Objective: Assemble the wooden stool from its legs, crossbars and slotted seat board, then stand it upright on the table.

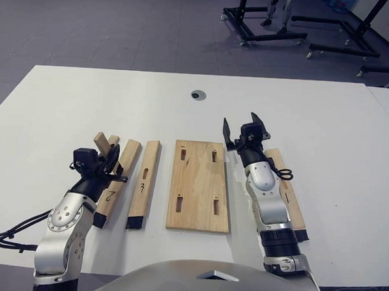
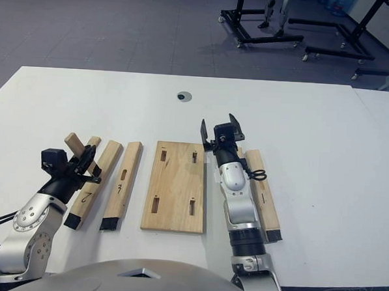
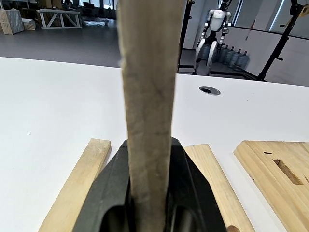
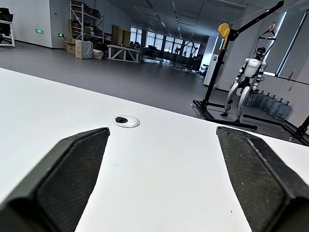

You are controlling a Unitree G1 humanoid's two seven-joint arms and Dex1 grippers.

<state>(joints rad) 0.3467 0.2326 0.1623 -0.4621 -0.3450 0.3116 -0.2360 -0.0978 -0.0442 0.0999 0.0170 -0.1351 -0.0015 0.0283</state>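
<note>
1. The slotted seat board (image 1: 199, 185) lies flat in the middle of the white bench (image 1: 66, 100), its 4 slots facing up.
2. Just left of the board, 2 wooden legs lie flat side by side, apart from it and from each other: the inner leg (image 1: 144, 183) and the outer leg (image 1: 131, 152). Each has a dark end nearest the robot.
3. The left hand (image 1: 112, 157) sits over the outer leg and is closed on a short crossbar (image 1: 101, 141). The bar sticks up out of the hand, tilted toward the robot's left. In the left wrist view, the black fingers (image 3: 108, 193) press on both sides of the bar.
4. Right of the board, more wooden pieces (image 1: 294, 203) lie flat, partly hidden under the right arm; how many there are cannot be told.
5. The right hand (image 1: 240, 122) hangs just past the board's far right corner. It holds nothing, and its fingers (image 4: 72, 179) are spread wide.
6. Farther back on the bench, a round cable hole (image 1: 198, 95) sits well apart from the wood.
</note>
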